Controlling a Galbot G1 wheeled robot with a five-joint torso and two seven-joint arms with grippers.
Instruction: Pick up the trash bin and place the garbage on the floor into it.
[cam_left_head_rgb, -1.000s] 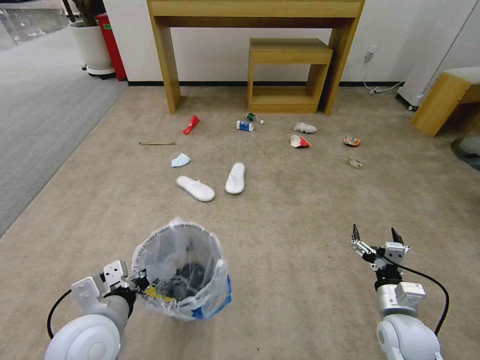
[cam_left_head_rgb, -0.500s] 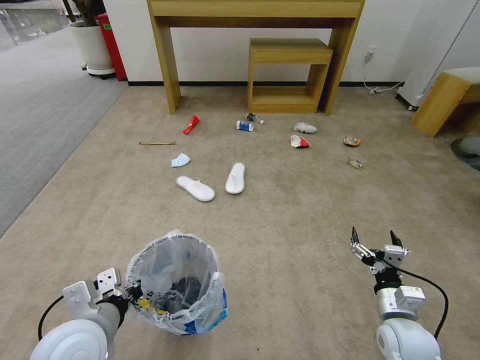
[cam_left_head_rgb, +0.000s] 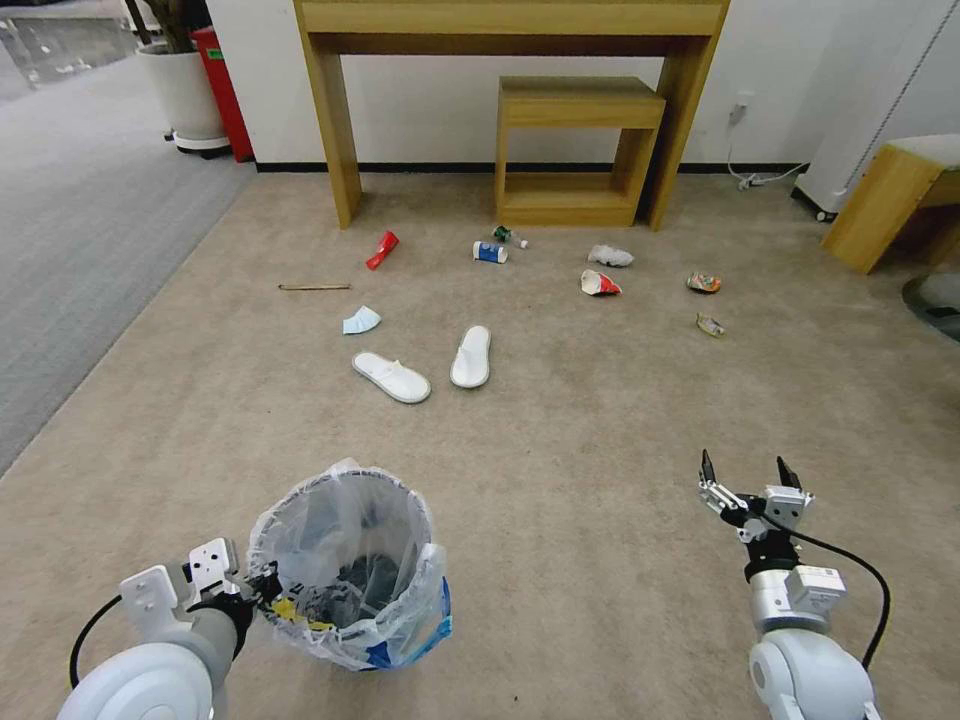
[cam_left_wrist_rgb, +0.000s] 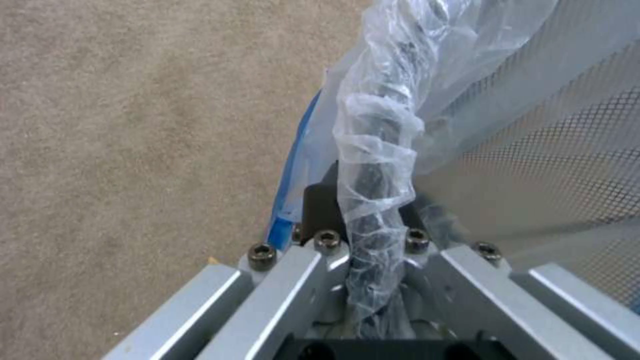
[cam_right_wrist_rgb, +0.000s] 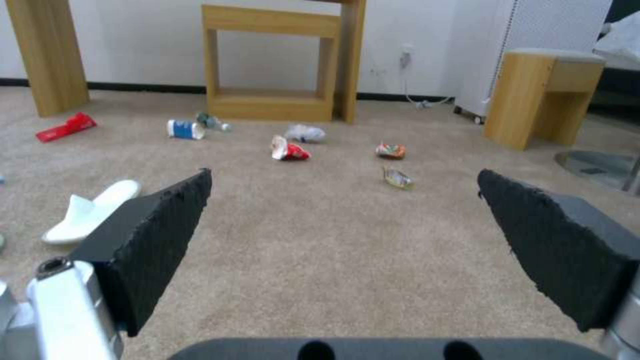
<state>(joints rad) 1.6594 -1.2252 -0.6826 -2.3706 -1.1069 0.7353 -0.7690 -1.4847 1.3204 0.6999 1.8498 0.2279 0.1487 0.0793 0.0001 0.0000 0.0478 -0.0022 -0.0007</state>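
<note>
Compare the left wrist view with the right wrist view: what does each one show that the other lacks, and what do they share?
Left wrist view: the left gripper clamped on the bagged rim of the trash bin, with a blue patch of bag beside it.

Right wrist view: the right gripper open and empty above the floor, facing a white slipper, a red wrapper, a blue-white cup, a red-white paper cup, and the wooden tables.

Shared: the beige carpet.

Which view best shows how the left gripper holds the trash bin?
The left wrist view: the left gripper is shut on the trash bin at its bag-covered rim. The head view shows the whole bin, but the grip is small there.
</note>
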